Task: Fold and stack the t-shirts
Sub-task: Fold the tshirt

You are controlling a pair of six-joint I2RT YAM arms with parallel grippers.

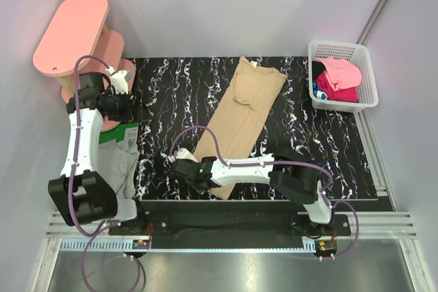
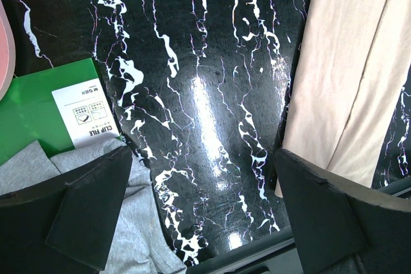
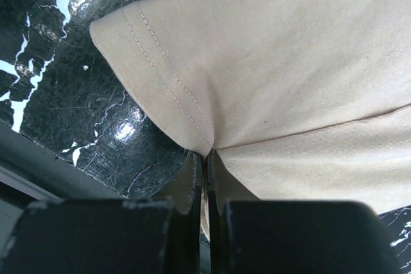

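A tan t-shirt (image 1: 243,111) lies folded lengthwise into a long strip on the black marbled table (image 1: 171,100), collar at the far end. My right gripper (image 1: 194,172) is shut on its near hem; in the right wrist view the cloth (image 3: 276,62) is pinched between the closed fingers (image 3: 192,184). My left gripper (image 1: 126,104) hovers open and empty over the table's left part; its view shows the tan shirt (image 2: 347,75) at right. A grey t-shirt (image 1: 116,169) lies crumpled at the near left and shows in the left wrist view (image 2: 128,235). Pink and magenta shirts (image 1: 339,76) sit in a basket.
A white basket (image 1: 366,66) stands at the far right of the table. Pink oval shelves (image 1: 72,32) stand at the far left. A green sheet with a white label (image 2: 38,107) lies under the grey shirt near the left edge.
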